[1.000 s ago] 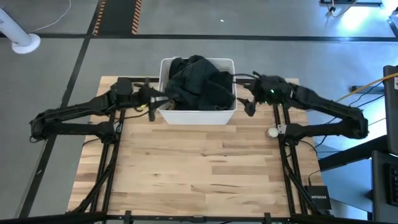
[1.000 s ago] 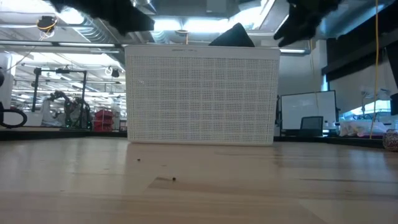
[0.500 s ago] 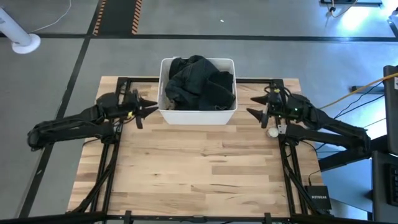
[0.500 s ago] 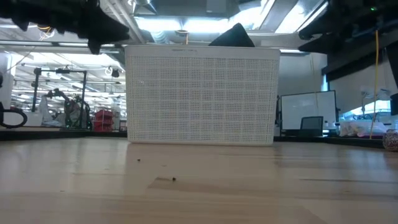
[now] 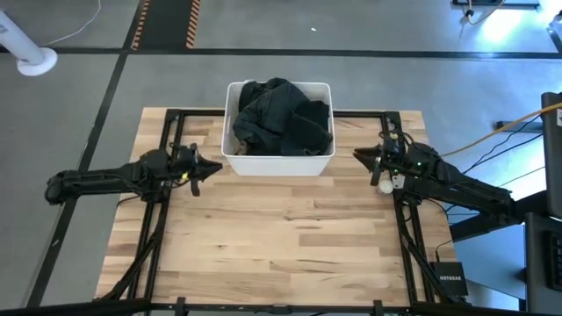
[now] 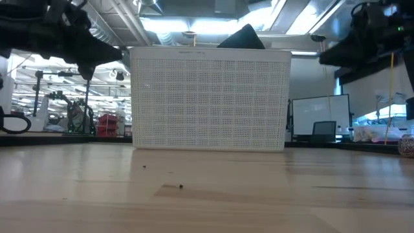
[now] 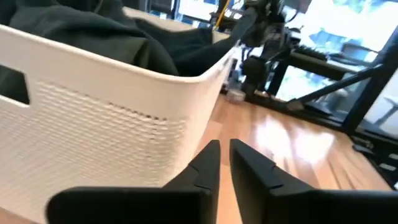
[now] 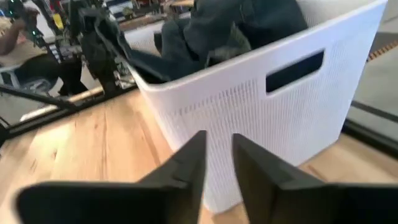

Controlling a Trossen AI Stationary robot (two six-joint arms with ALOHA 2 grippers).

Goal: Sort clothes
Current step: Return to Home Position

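**Clothes all in the bin, both arms clear of it**

From where I stand the sorting looks finished. The clothes sit as a dark heap inside the white bin, mounded above its rim, at the far middle of the tabletop. I can see no garment lying on the bare wood.

The left gripper hangs just off the bin's left front corner, pointing at it. The right gripper faces the bin's right side, a little apart from the wall. On each one the fingers are drawn narrow, with only a slim gap and nothing held between them.

I'd judge the step in hand to be the arms going to their rest pose rather than another pick. What comes next needs no grasp. Each arm only has to fold back toward its own side, low and level, keeping its tips off the bin's walls so the bin isn't nudged.
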